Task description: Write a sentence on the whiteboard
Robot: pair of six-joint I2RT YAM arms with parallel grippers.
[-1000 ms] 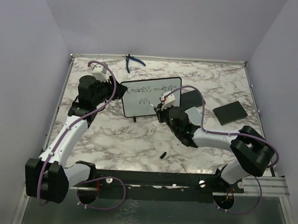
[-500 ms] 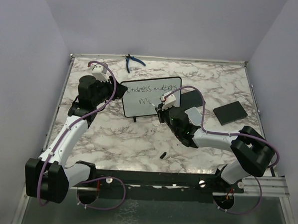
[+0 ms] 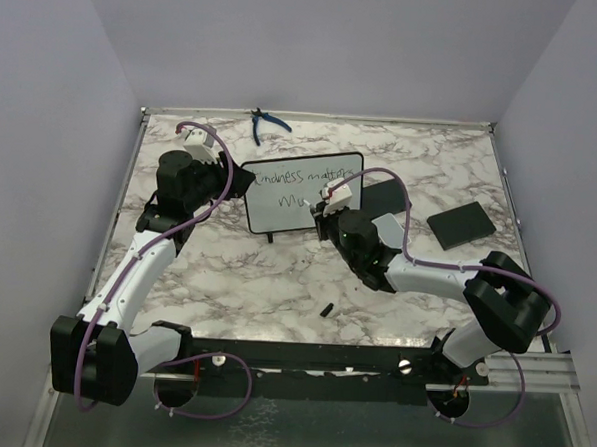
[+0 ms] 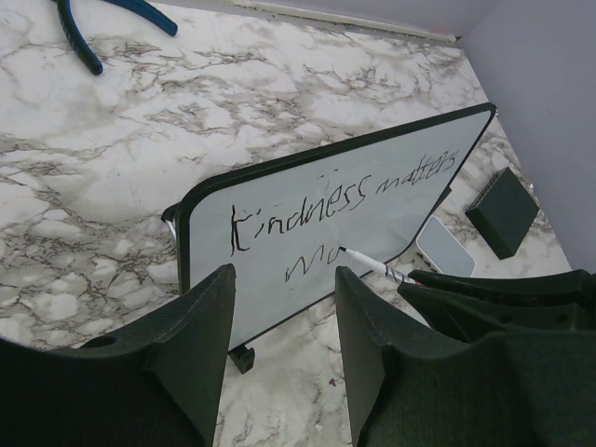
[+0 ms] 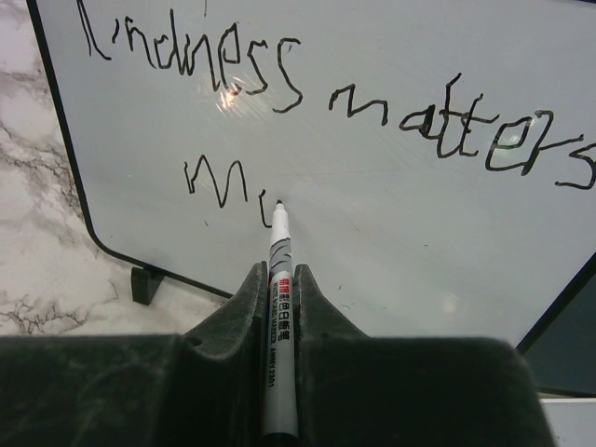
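The whiteboard (image 3: pixel 279 214) stands tilted on its small feet mid-table; it also shows in the left wrist view (image 4: pixel 400 219) and the right wrist view (image 5: pixel 419 251). The sentence (image 5: pixel 438 126) reads "Kindness matters" on the top line, with "mu" begun below. My right gripper (image 5: pixel 279 272) is shut on a white marker (image 5: pixel 280 307), whose black tip touches the board just right of the "u". In the top view the right gripper (image 3: pixel 322 211) is at the board's lower right. My left gripper (image 4: pixel 286 279) is open and empty, at the board's left end (image 3: pixel 233 176).
Blue pliers (image 3: pixel 267 125) lie at the back edge. One black pad (image 3: pixel 462 223) lies to the right, another (image 3: pixel 382 195) behind the right wrist. A pale grey eraser (image 4: pixel 445 247) lies by the board. A small black cap (image 3: pixel 327 308) lies near the front.
The right gripper has moved only slightly with the marker, continuing the "u" already begun after the "m". The left arm has not moved.
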